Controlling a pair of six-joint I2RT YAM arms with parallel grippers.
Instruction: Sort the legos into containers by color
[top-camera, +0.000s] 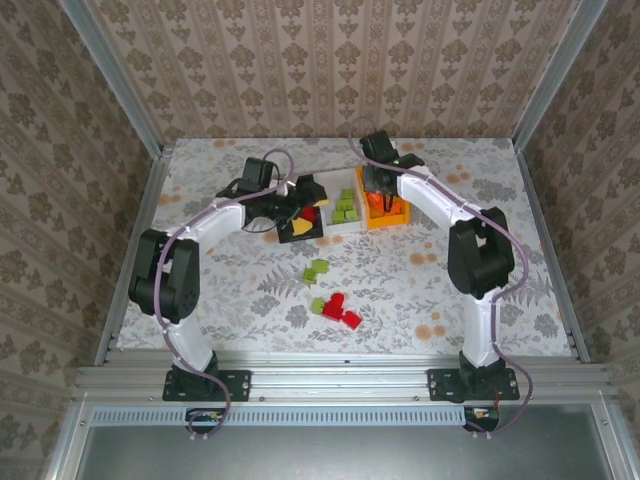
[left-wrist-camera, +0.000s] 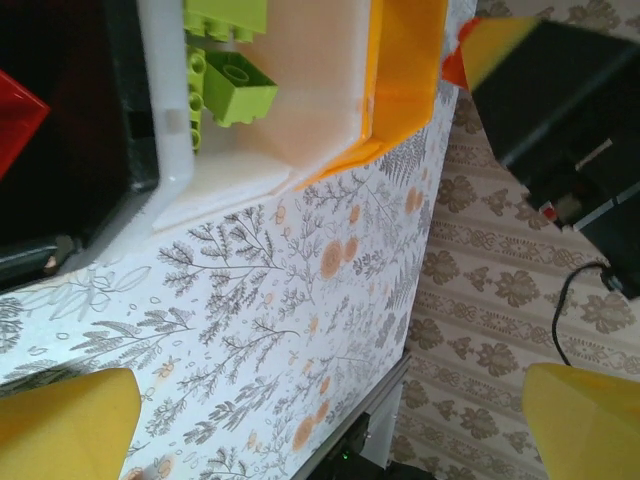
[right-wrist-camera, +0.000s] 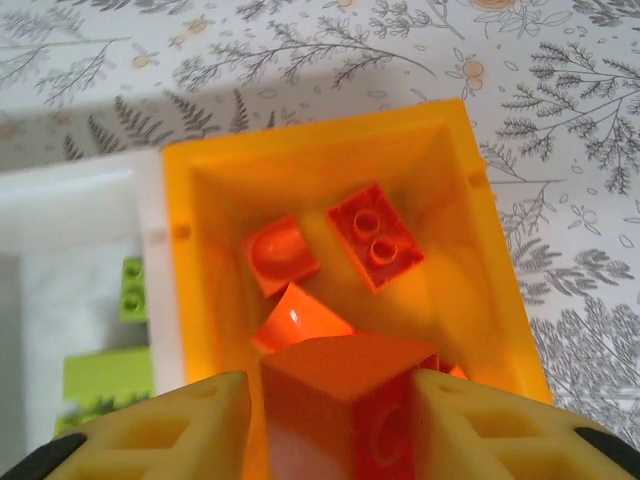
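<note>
Right tool (right-wrist-camera: 335, 425) clenched on orange brick (right-wrist-camera: 340, 385) above orange bin (right-wrist-camera: 480, 200) | left tool (left-wrist-camera: 320, 430) released

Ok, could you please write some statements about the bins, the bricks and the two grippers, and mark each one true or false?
1. The right gripper holds an orange brick above the orange bin. True.
2. The white bin contains red pieces. False: it holds lime green bricks.
3. Loose red bricks and loose green bricks lie on the table. True.
4. The left gripper has its jaws shut on a green brick. False: the jaws stand wide apart with nothing between them.
</note>
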